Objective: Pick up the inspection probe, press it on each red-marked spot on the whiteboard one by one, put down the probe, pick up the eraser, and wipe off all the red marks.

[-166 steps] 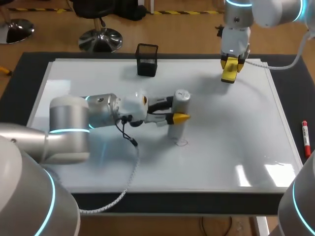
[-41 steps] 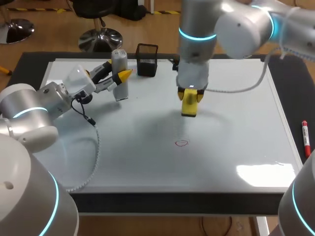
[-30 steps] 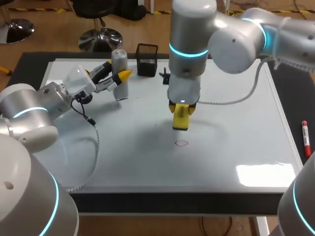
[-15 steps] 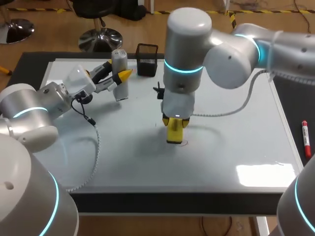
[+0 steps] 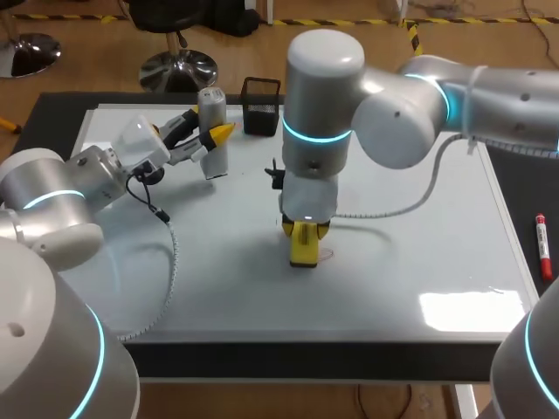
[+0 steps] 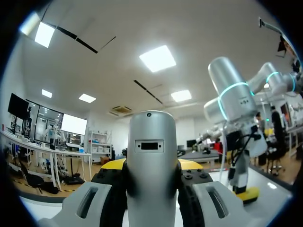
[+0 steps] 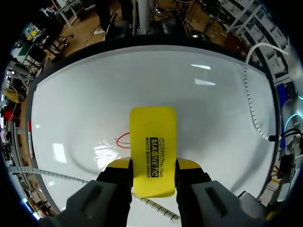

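The left arm (image 5: 52, 205) enters from the left, its gripper (image 5: 208, 129) near horizontal and clamped from both sides on the upright probe (image 5: 210, 109). The right arm (image 5: 393, 96) reaches past the middle with its wrist vertical. Its gripper (image 5: 303, 232) points straight down, fingers clamped on the eraser (image 5: 304, 251), low at the surface.

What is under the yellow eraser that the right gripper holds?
The whiteboard, with a red mark peeking out beside the eraser. How far the mark runs beneath it is covered.
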You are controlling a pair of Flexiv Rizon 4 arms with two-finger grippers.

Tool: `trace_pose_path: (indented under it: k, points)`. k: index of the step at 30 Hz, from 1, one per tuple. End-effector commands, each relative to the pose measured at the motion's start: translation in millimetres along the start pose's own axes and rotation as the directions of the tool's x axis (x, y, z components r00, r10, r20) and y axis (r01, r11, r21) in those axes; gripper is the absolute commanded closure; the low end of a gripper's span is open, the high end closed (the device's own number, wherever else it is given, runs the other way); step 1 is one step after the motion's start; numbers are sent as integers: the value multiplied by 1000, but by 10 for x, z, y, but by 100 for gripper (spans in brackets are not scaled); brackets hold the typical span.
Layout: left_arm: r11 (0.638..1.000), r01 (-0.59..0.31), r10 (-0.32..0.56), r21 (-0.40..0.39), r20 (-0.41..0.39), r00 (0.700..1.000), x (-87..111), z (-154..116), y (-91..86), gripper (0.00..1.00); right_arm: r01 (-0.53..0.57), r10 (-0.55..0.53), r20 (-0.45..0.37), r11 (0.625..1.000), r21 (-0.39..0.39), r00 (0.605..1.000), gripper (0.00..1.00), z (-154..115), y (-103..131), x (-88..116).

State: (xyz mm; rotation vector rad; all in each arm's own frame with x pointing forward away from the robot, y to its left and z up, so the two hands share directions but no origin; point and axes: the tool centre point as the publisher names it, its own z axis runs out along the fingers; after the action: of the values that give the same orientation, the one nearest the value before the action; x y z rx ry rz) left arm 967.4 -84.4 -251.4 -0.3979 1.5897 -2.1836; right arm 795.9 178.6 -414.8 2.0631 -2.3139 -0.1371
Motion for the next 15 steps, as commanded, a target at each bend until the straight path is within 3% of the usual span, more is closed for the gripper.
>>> trace_pose_path:
  k: [1,15]
  points:
    - [1000,-2,2,1,2,1000,4,5,-3,100,5,-5,-6,1000,-7,1000,100,53,5,-22]
    - [1000,-2,2,1,2,1000,4,5,-3,100,-40,40,-21,999,-9,999,100,220,44,205]
